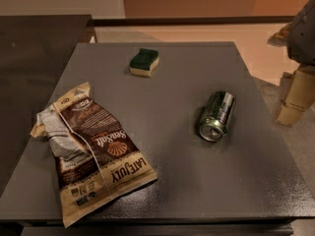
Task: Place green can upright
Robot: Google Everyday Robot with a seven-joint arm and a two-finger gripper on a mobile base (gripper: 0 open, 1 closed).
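Note:
The green can [217,115] lies on its side on the right half of the grey table [197,181]. Its silver pull-tab top faces the table's front edge. My gripper [280,75] hangs at the right edge of the view, off the table's right side and to the right of the can. Its pale fingers [297,96] stand apart with nothing between them. It touches nothing.
A green-and-yellow sponge [144,62] sits at the back middle of the table. A crumpled brown-and-cream chip bag [91,149] lies at the front left. A dark counter [34,58] adjoins the table on the left. Tan floor lies behind and to the right.

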